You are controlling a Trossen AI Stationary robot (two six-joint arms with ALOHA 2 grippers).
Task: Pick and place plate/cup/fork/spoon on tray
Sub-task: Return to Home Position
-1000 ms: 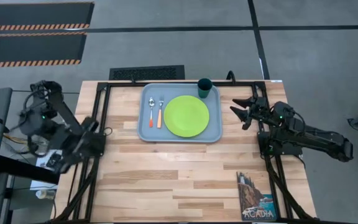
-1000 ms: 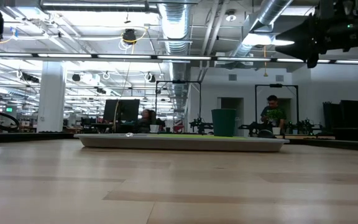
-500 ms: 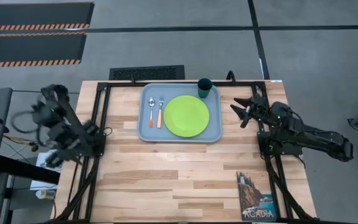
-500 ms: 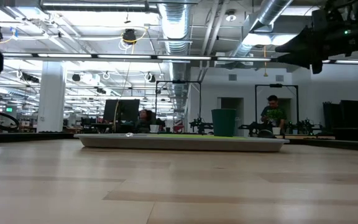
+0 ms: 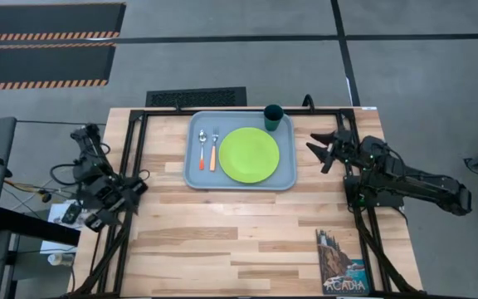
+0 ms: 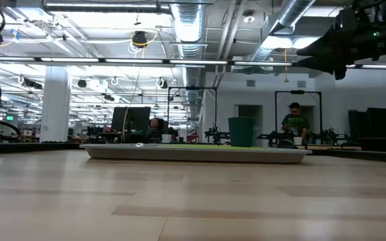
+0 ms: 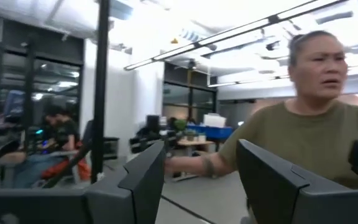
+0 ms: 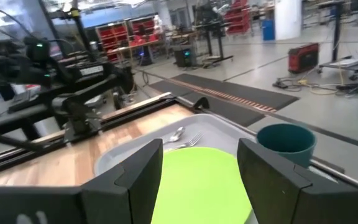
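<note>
Left pincer (image 7: 201,180) pulled back, book (image 5: 343,262) far from tray (image 5: 191,170)

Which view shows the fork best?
The high view: the fork lies in full beside the spoon on the tray. The right wrist view shows only its prongs; the low and left wrist views show nothing of it.

A pale wood-plank table (image 5: 247,232) stands on a grey concrete floor (image 5: 222,58) crossed by dark seams, with black mats (image 5: 44,46) edged in orange hazard stripes beyond it. Around it lies an open workshop hall: white ceiling with silver ducts (image 6: 186,27), long strip lights (image 6: 112,61), a white pillar (image 6: 54,104) and red shelving (image 8: 126,31). A person in an olive shirt (image 7: 303,143) stands in the room.
</note>
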